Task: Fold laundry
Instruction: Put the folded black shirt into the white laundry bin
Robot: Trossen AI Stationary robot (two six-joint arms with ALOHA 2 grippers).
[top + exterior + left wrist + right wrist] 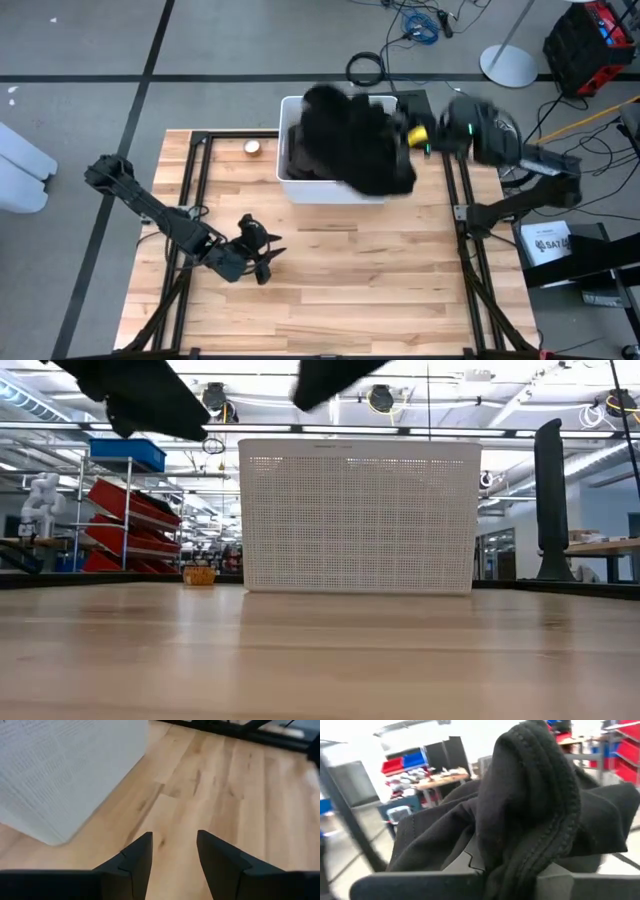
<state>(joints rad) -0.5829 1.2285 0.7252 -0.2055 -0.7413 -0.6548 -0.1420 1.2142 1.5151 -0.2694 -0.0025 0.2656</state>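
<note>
Above the white bin [300, 185] at the surface's [380, 290] far edge, right pincer [505, 865] clamped on black garment [350, 140], lifted, draping over bin. Left pincer [262, 262] apart, empty, low over bare wood nearer front; wide open boards around it.

A white perforated bin [300, 185] (small round object [252, 148] beside it) on wooden table [350, 290].

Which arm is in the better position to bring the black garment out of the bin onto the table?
The right. Its gripper is shut on the black garment, lifted above the white bin. The left gripper hangs open and empty over bare table.
</note>
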